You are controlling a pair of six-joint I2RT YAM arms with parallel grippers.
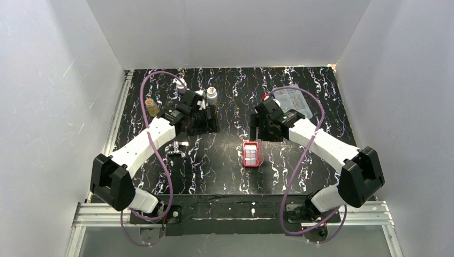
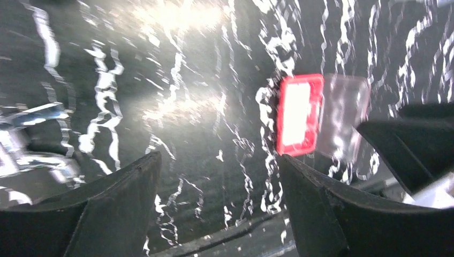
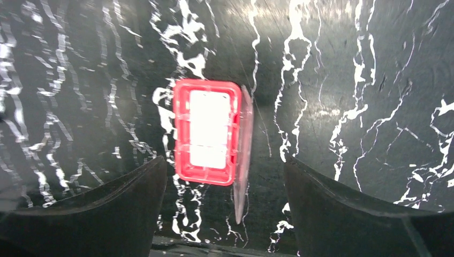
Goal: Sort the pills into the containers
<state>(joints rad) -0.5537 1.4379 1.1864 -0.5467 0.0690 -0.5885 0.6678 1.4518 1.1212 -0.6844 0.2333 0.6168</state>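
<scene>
The red pill case (image 1: pixel 251 154) lies flat on the black marbled table (image 1: pixel 214 176) between both arms, its clear lid (image 3: pixel 243 155) swung up on one side. Its whitish containers (image 3: pixel 210 127) glare too bright to show any contents, and no pills can be made out. My left gripper (image 1: pixel 206 120) hovers to the far left of the case, open (image 2: pixel 218 157) and empty, with the case (image 2: pixel 300 115) beyond its right finger. My right gripper (image 1: pixel 265 128) is just behind the case, open (image 3: pixel 225 160) above it, with nothing between its fingers (image 3: pixel 321 209).
Small bottles (image 1: pixel 152 106), (image 1: pixel 182 84), (image 1: pixel 212 95) stand at the back left. A clear plastic box (image 1: pixel 292 101) sits at the back right. A small pale and metallic object (image 1: pixel 175 147) lies left of the case. White walls enclose the table.
</scene>
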